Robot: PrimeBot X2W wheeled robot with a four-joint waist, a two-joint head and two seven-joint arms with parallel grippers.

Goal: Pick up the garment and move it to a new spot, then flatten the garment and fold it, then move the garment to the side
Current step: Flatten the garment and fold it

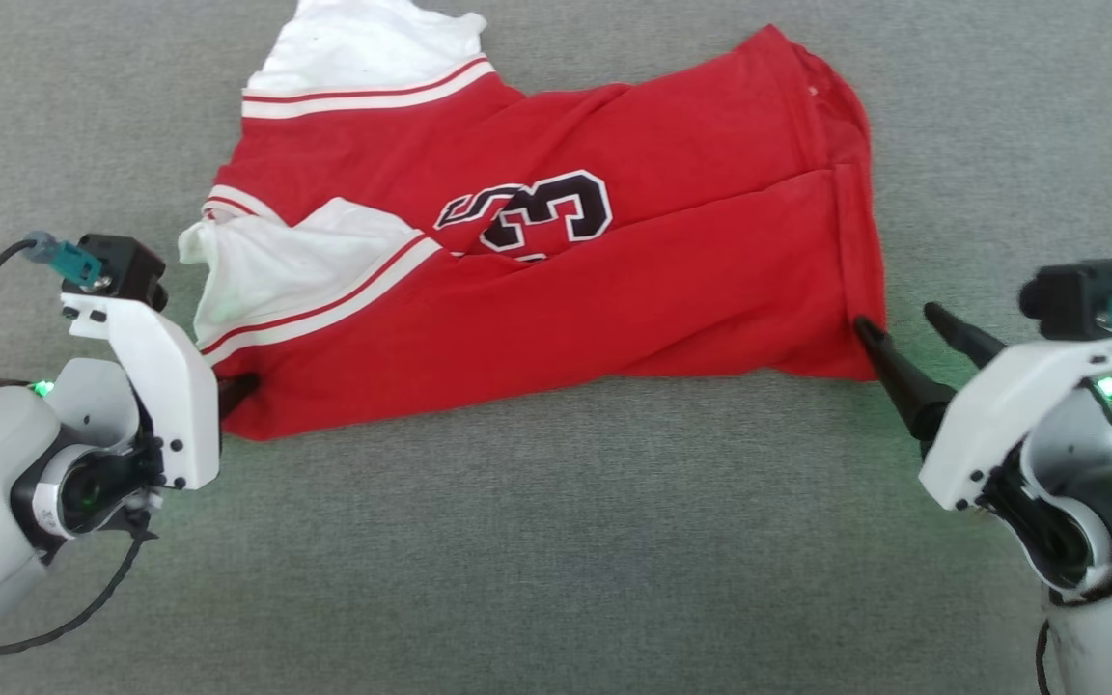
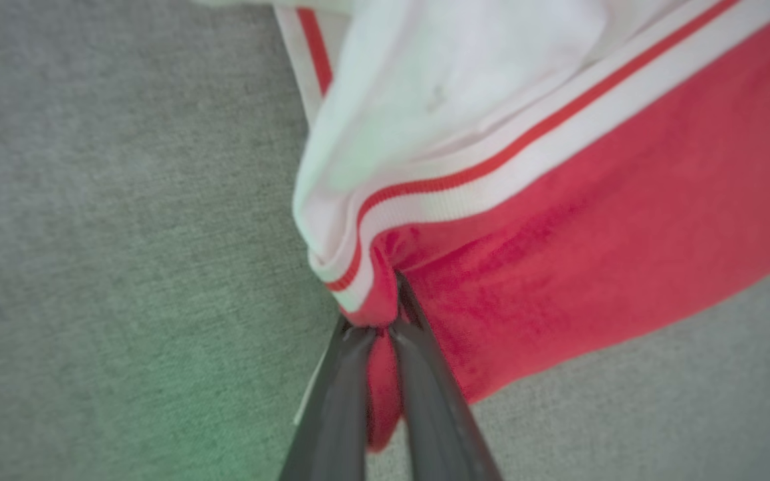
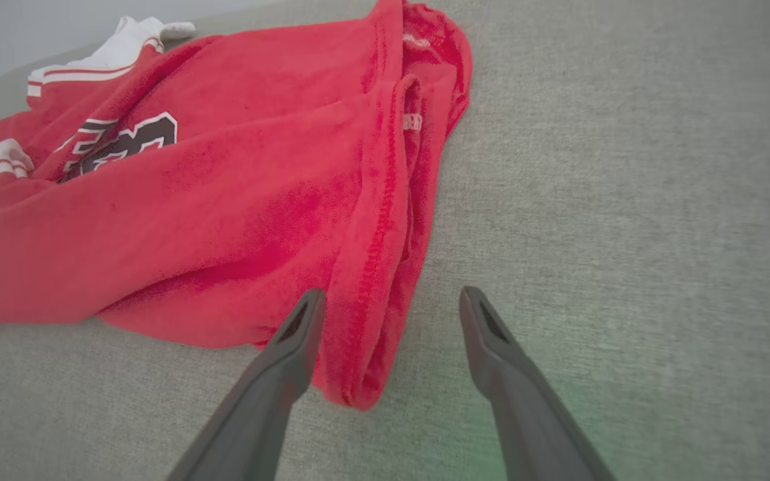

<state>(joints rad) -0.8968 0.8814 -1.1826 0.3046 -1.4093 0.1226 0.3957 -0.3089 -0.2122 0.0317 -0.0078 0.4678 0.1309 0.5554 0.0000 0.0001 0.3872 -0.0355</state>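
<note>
The garment lies crumpled on the grey surface. Its long axis goes across in front of me — white sleeves toward my left side, red hem toward my right side.

My left gripper is closed narrow on a fold of red cloth at the near left corner, just under the striped trim of the sleeve seam. The cloth is pinched between the two fingers.

My right gripper stands wide and holds nothing. The near hem corner lies below, between its fingers, but not in the middle. It is nearer to the finger on the garment's side, and the other finger is over bare surface, apart from the cloth.

So my two arms are at the two ends of the same near edge, each at the end nearer to it. I judge that the step in hand is to take this second corner before lifting. For this the right gripper needs first to come down over the corner, maybe a little more toward the garment, and then close. The risk, I think, is to catch only one layer of the doubled hem — then the garment would hang twisted.
</note>
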